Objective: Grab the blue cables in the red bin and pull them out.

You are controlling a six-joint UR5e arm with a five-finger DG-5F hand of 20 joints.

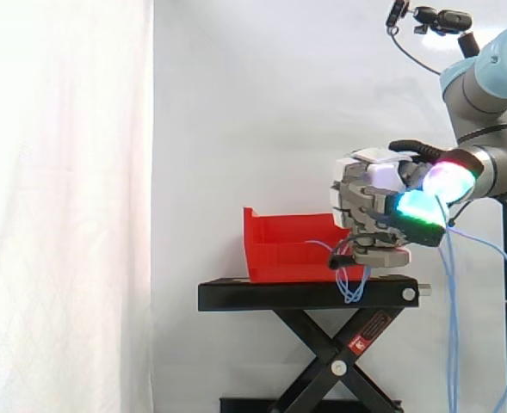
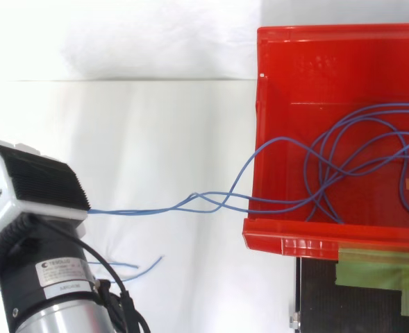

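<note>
Hand is curled shut on the blue cables, just right of the red bin in side view, with a loop dangling under it. Top view: most coils lie inside the bin, strands crossing its left wall. Grip's there to drag them out; looks partway done.

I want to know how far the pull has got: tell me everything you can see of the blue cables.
The blue cables are thin, smooth, plastic-looking strands. Most lie in loose, crossing loops inside the red bin. A few strands cross its wall and run, loosely twisted, to the hand, whose curled fingers grip them. A small loop hangs below the hand before the black stand, and long strands drop beside the arm.
</note>
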